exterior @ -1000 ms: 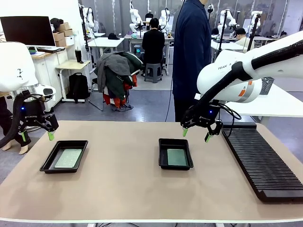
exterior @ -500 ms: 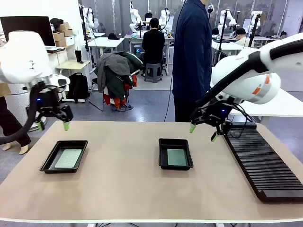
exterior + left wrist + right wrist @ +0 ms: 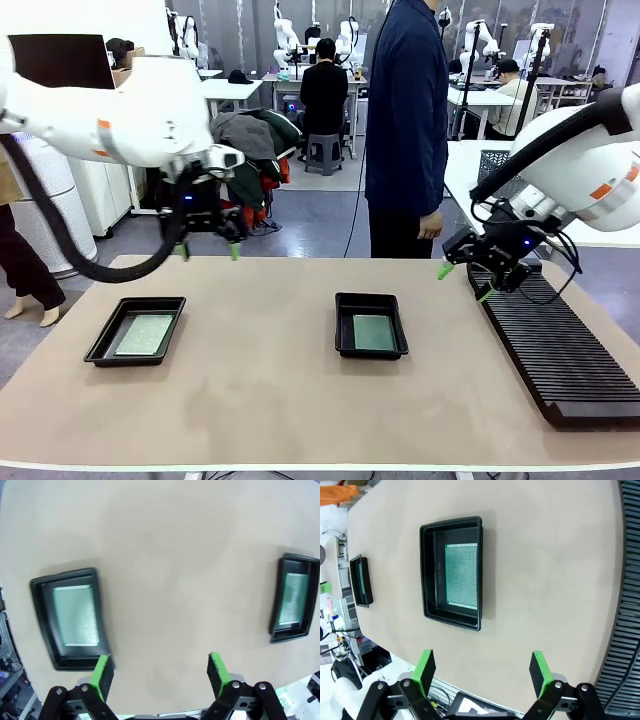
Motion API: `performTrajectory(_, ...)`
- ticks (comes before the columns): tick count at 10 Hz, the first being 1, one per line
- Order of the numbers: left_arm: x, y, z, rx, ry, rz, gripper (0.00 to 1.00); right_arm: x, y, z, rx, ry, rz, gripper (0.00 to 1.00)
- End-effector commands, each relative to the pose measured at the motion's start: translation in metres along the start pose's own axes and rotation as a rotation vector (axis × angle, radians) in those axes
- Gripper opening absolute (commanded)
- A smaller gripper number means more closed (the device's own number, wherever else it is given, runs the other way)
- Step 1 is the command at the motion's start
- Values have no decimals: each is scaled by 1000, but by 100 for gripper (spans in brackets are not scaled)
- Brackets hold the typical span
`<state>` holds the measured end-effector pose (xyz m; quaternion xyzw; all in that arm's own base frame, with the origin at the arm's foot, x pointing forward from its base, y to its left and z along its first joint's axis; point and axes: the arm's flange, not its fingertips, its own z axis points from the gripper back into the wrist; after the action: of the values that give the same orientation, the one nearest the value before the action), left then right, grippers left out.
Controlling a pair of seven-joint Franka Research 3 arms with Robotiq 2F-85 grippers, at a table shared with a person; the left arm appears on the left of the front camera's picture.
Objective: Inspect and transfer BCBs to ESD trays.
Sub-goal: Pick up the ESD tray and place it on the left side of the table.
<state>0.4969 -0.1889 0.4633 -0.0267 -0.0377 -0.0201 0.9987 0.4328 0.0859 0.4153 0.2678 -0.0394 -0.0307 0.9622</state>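
While both arms hang above the table [image 3: 270, 400], neither gripper has hold of anything. The left gripper [image 3: 208, 250] is above the far edge of the table, beyond the left tray [image 3: 136, 331] and toward the middle tray [image 3: 371, 325]. Its fingers [image 3: 102, 675] are spread wide with nothing between them, as the left wrist view confirms. The right gripper [image 3: 462, 282] hovers above the far end of the long black ribbed rack [image 3: 556, 350], on the side facing the middle tray. Its fingers [image 3: 425, 670] are likewise spread wide and empty.

Each tray rests flat on the table and holds one green board lying flat on its floor. The left board [image 3: 145, 334] is pale green and lies inside the left tray. The middle board [image 3: 373, 332] is a darker green and lies inside the middle tray. The two trays are well apart from each other. In the right wrist view the middle tray sits ahead of the fingers, with the rack along the picture's right edge.

A person in a dark coat [image 3: 405, 120] stands at the far side of the table, behind the middle tray, one hand [image 3: 431, 226] hanging by the side.
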Motion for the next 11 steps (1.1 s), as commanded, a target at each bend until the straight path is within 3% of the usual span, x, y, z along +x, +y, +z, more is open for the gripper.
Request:
performTrajectory(1, 16, -45, -8, 14, -16, -12, 100, -5, -22, 6, 63, 12, 31, 100)
performTrajectory(5, 24, -133, -34, -8, -39, -45, 100, -3, -54, 20, 97, 6, 56, 100)
performTrajectory(7, 21, -161, -51, -18, -29, -75, 100, -2, -64, 22, 95, 4, 50, 100)
performTrajectory(11, 23, -199, -99, -20, 13, -90, 100, 1, -53, 22, 57, 5, 40, 100)
